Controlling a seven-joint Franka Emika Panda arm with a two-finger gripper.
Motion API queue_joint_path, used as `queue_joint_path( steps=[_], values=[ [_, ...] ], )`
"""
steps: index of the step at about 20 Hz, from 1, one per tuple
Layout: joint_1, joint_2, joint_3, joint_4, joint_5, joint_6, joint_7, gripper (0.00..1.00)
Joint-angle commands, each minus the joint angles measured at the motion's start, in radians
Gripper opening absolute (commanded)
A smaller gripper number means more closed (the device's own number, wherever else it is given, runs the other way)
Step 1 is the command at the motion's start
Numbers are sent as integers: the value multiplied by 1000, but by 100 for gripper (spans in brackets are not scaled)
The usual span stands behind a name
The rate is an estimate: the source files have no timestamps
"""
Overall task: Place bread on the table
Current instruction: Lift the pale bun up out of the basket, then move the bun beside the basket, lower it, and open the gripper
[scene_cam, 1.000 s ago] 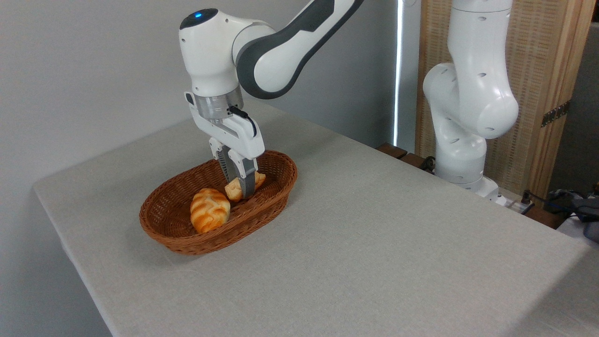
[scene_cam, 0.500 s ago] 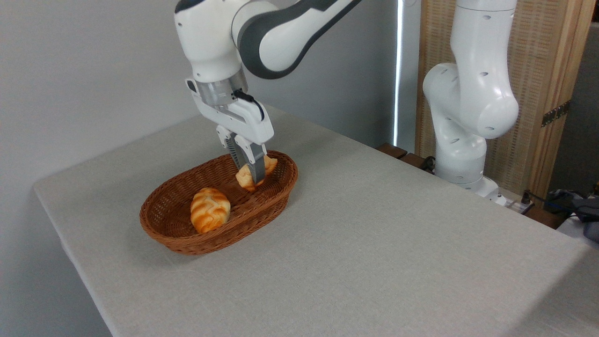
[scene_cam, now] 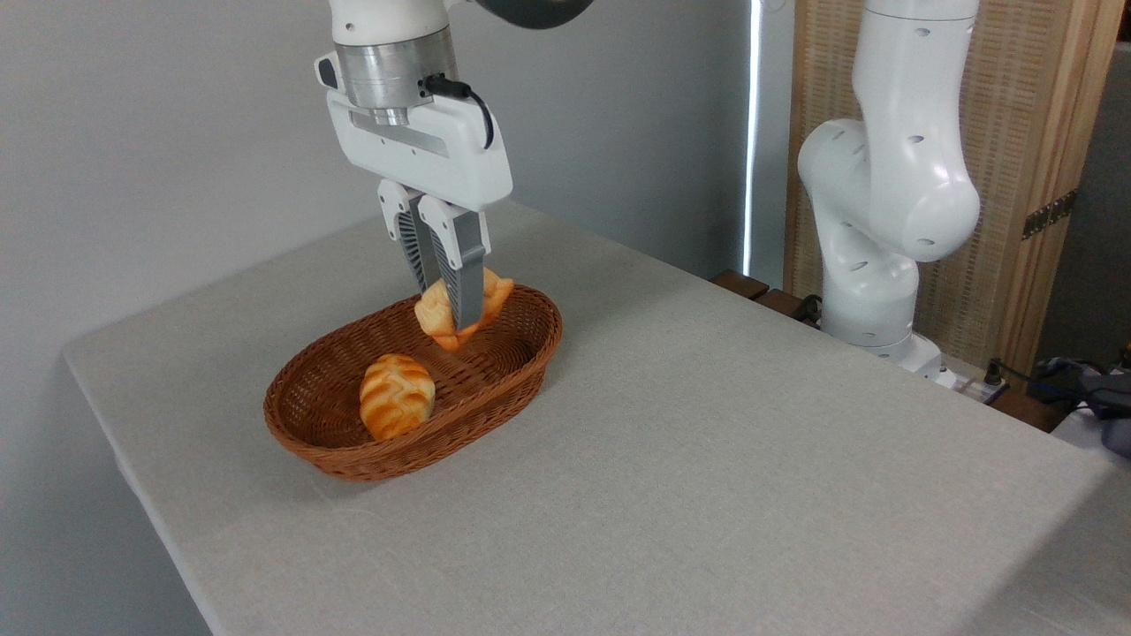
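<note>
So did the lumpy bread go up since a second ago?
Yes. The bread, shut in the gripper, has risen from down inside the basket to about its rim level, while the striped bun stayed put.

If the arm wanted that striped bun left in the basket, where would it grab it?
Probably across the narrow middle of the striped bun, coming straight down from above. It lies flat on the basket floor, its rounded top exposed, and the wicker walls block the sides.

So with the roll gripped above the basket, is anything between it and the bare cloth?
Nothing visible. The gripper holds the bread above the basket rim, and the table right of the basket is bare. The striped bun lies left, out of the way.
</note>
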Motion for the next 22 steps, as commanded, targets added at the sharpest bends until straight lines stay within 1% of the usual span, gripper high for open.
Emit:
queue_joint_path(
  steps=[1,3,5,7,8,9,11,12,13,14,15,16,18,20,22],
  values=[
    [-7,12,33,16,91,-2,102,30],
    [-9,12,82,16,121,42,133,30],
    [-7,30,99,15,189,93,156,30],
    [-7,71,121,15,266,159,170,31],
    [-7,90,124,15,289,196,168,37],
    [-6,107,126,15,302,226,168,41],
    [-7,125,153,15,311,263,168,50],
    [-7,133,153,15,331,279,170,57],
    [-9,137,153,15,363,283,168,65],
    [-9,145,153,12,394,283,168,77],
    [-9,147,155,7,424,283,167,84],
    [-9,147,153,7,441,283,167,86],
    [-9,147,153,4,448,283,168,88],
    [-9,147,153,4,472,280,168,90],
    [-9,147,153,4,472,280,167,95]
  ],
)
